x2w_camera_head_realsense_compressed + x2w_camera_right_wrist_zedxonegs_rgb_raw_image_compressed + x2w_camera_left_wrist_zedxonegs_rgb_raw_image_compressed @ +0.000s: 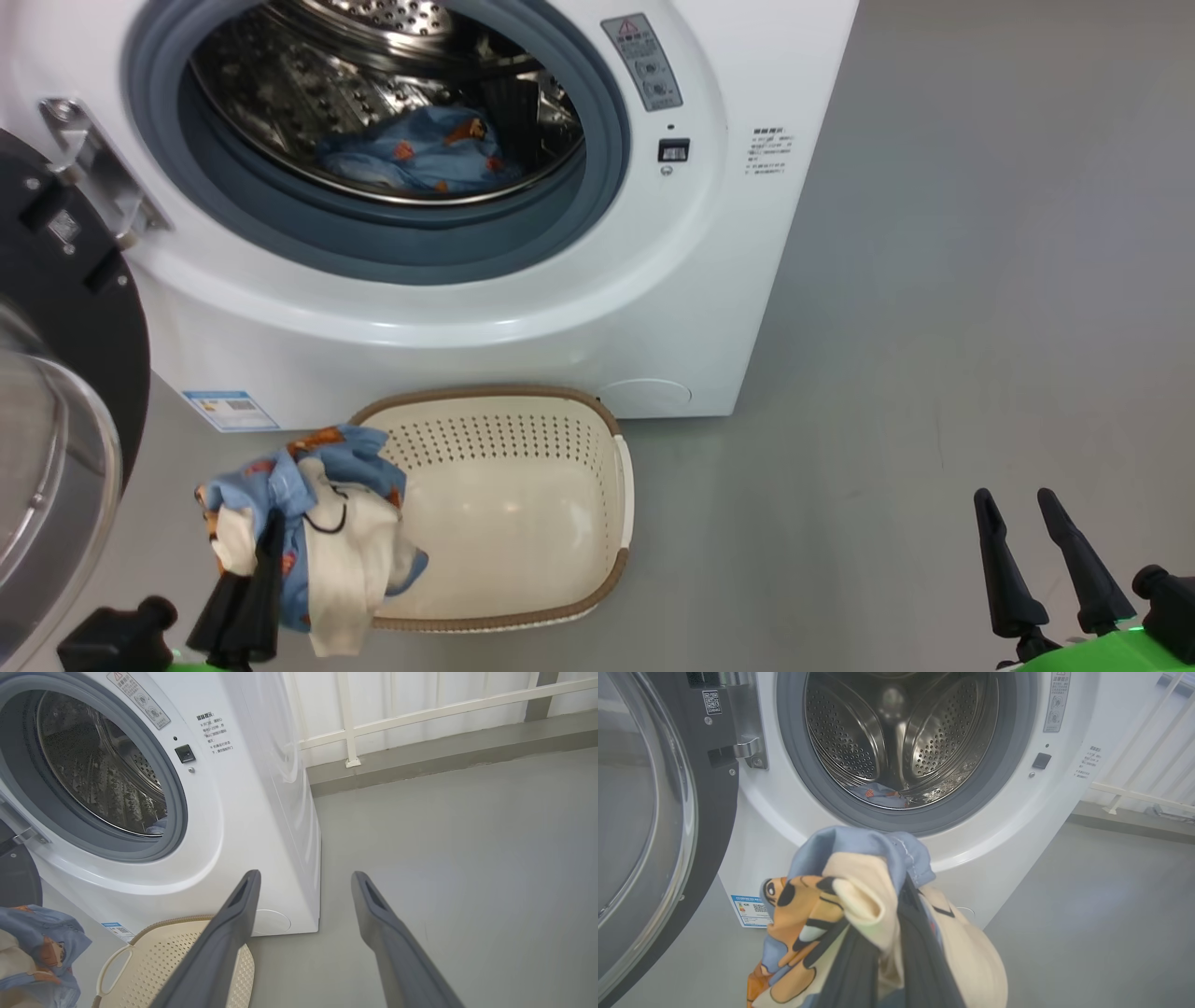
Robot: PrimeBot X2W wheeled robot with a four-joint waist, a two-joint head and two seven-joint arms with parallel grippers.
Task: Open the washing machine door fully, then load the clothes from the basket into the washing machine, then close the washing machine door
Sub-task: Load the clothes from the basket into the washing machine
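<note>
The washing machine (560,308) stands with its door (84,308) swung wide to the left. A blue printed garment (420,154) lies in the steel drum. My left gripper (271,532) is shut on a bundle of the clothes (317,523), blue printed and cream fabric, hanging over the basket's (485,392) left end. In the left wrist view the clothes (859,891) drape over my fingers (920,952), facing the drum opening. My right gripper (1013,499) is open at the lower right over bare floor; in the right wrist view its jaws (303,877) hold nothing.
The basket's floor shows bare cream plastic. The open door (710,826) with its glass bowl stands close on my left. Grey floor stretches to the right of the machine. A white railing (420,714) runs along the wall behind it.
</note>
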